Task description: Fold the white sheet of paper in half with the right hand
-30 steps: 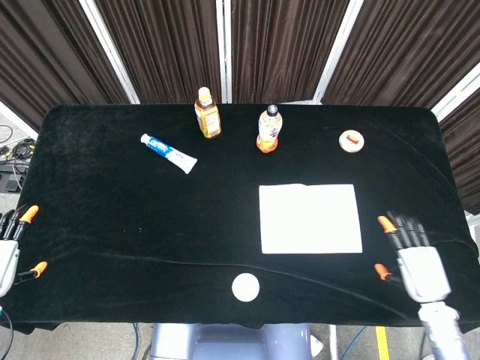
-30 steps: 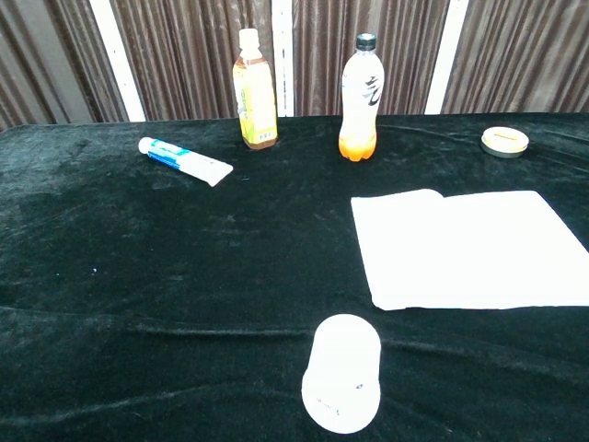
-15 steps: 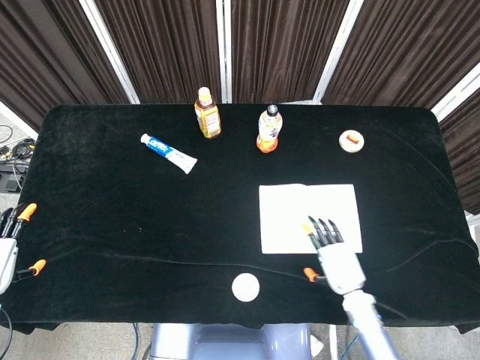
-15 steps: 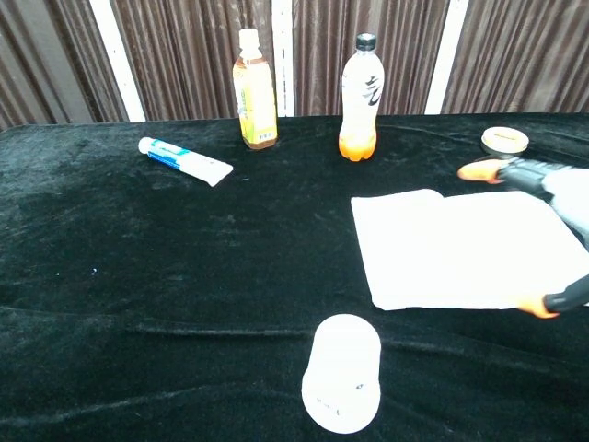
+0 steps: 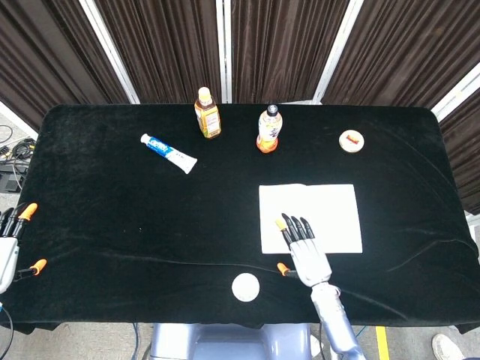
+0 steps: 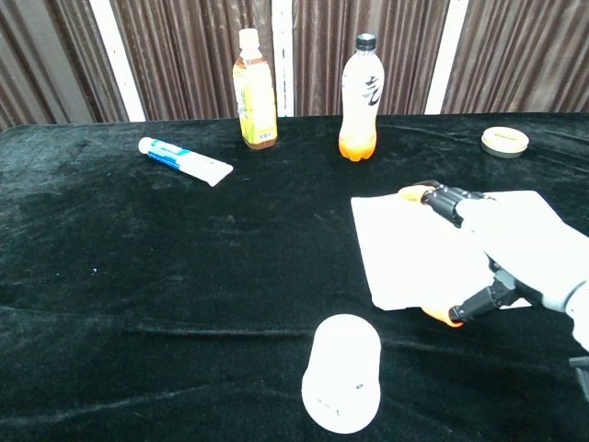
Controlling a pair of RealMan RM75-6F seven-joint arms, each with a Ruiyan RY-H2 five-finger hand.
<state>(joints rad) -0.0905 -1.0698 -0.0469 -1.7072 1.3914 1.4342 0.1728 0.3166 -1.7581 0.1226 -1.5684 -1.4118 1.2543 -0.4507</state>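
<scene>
The white sheet of paper (image 5: 330,206) lies flat on the black table, right of centre, also seen in the chest view as the paper (image 6: 405,249). My right hand (image 5: 301,244) hovers over the sheet's near left part, open, fingers stretched forward and thumb out to the left beyond the near edge. In the chest view the right hand (image 6: 506,253) covers the sheet's right side. My left hand (image 5: 10,238) hovers at the table's near left edge, fingers apart, holding nothing.
A toothpaste tube (image 5: 168,152), a tea bottle (image 5: 208,113) and an orange drink bottle (image 5: 269,129) are at the back. A small round tin (image 5: 351,140) sits back right. A white cup (image 5: 245,287) lies near the front edge, left of my right hand.
My right hand has swung leftward from the table's right edge to above the sheet's near left part. The paper and the left hand have not moved.
</scene>
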